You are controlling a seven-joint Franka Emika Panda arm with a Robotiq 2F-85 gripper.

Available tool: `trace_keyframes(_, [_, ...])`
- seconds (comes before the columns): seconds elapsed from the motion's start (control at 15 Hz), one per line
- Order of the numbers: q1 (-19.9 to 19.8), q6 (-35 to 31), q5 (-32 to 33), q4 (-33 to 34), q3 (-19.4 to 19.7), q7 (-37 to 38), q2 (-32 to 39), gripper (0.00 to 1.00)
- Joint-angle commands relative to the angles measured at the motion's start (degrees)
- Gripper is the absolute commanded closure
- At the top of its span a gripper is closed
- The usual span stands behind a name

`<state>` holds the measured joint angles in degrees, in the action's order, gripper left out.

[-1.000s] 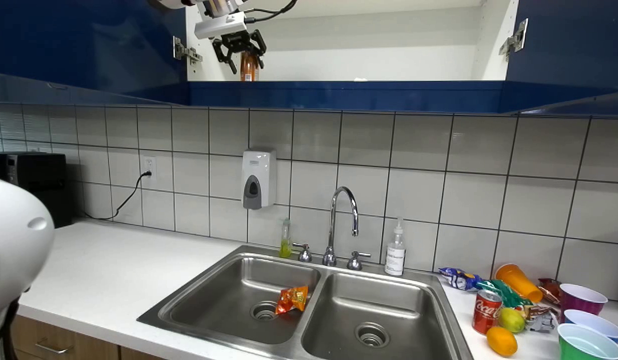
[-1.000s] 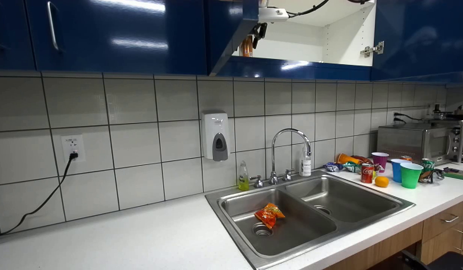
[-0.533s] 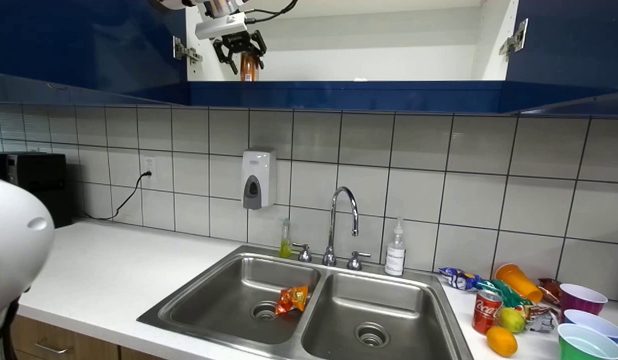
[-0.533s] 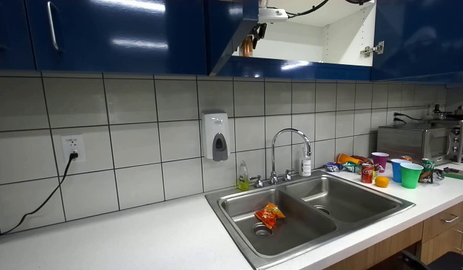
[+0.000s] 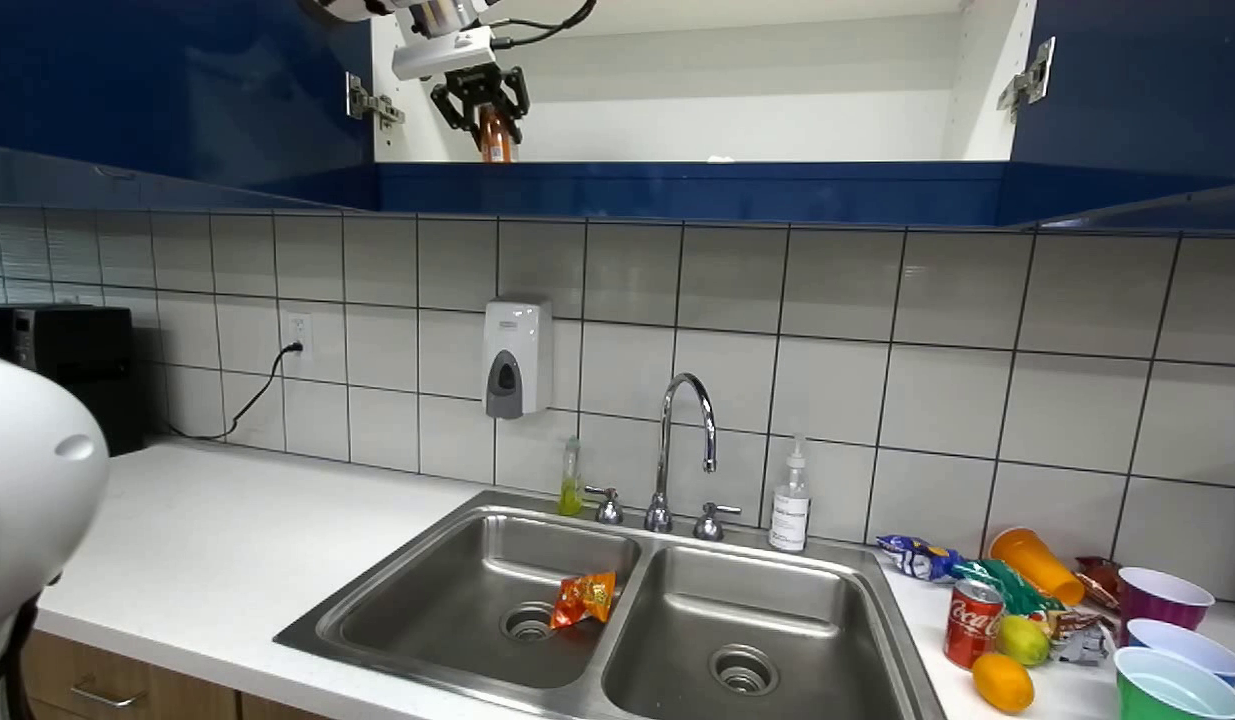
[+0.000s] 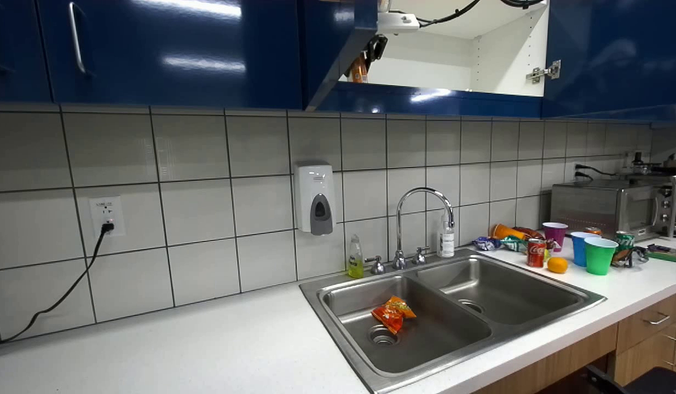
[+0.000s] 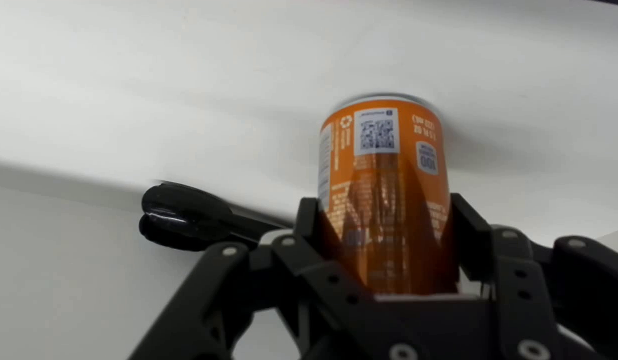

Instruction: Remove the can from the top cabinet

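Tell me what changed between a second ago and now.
The tool closed inward from both sides and took hold of the orange can, which seems to have tipped slightly. The open cabinet, the sink and the packet in it stayed as they were.

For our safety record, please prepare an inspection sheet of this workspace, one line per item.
Surface: white counter around a double sink.
Job's things: orange can inside the open top cabinet.
Clutter: packet in the sink; red can, orange fruit, green cup and others on the counter; black object, unidentified, in wrist view.
Gripper: closed on the orange can.
Cables: cord plugged into wall outlet; black cable above the gripper.
Surroundings: tiled wall, soap dispenser.
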<state>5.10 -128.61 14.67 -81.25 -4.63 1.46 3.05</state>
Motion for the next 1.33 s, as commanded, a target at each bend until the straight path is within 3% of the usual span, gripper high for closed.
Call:
trace_keyframes(0.0, [0.05,-0.39,0.77,1.58,0.06,0.41,1.26,0.61])
trace_keyframes(1.27, [0.42,0.78,1.35,0.21,-0.15,1.54,-1.46,0.61])
